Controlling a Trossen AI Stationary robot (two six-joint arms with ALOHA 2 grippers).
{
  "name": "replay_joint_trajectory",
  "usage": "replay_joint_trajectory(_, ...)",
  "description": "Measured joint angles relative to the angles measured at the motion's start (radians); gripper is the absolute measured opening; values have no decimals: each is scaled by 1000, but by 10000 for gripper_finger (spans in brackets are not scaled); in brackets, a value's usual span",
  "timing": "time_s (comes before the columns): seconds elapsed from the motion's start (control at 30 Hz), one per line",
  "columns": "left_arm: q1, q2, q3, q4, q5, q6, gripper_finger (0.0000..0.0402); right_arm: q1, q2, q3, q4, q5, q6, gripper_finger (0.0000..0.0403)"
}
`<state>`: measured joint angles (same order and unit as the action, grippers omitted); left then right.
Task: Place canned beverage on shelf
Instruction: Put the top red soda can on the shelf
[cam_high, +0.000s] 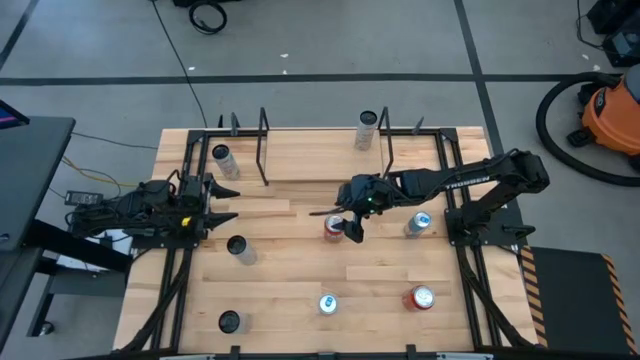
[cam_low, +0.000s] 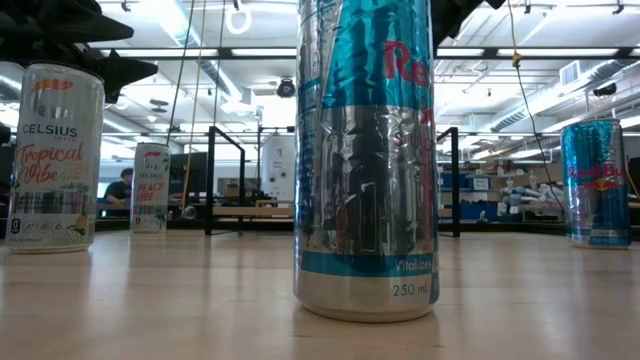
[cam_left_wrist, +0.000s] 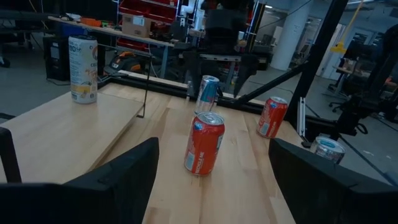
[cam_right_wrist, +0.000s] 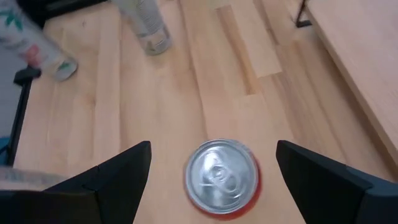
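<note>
Right hand (cam_high: 343, 224) hovers open, the red can (cam_right_wrist: 222, 178) centred just beneath its spread fingers; best to drop straight down, then close evenly around its middle.

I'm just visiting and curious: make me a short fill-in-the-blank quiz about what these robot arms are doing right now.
1. The right gripper hovers over a ____ can, fingers open.
2. The can still stands on the ____, not on the shelf.
3. The left gripper waits near the table's ____ edge.

Missing words: red; table; left
</note>
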<state>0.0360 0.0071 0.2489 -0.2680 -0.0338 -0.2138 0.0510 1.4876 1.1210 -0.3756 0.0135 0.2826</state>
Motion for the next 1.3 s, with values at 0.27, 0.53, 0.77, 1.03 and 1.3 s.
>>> replay_joint_trajectory(0.27, 0, 0, 0, 1, 0, -1, 309, 63, -1, -22, -20, 58, -29, 355)
replay_joint_trajectory(0.53, 0, 0, 0, 2, 0, -6, 309, 74, -1, -111, 42, 193, -51, 355)
replay_joint_trajectory(0.77, 0, 0, 0, 1, 0, -10, 309, 71, -1, -167, 135, 182, -51, 355)
replay_joint_trajectory(1.03, 0, 0, 0, 1, 0, -2, 309, 71, -1, -228, 244, 180, -51, 355)
replay_joint_trajectory(1.3, 0, 0, 0, 1, 0, 0, 309, 71, 0, -284, 360, 182, -50, 355)
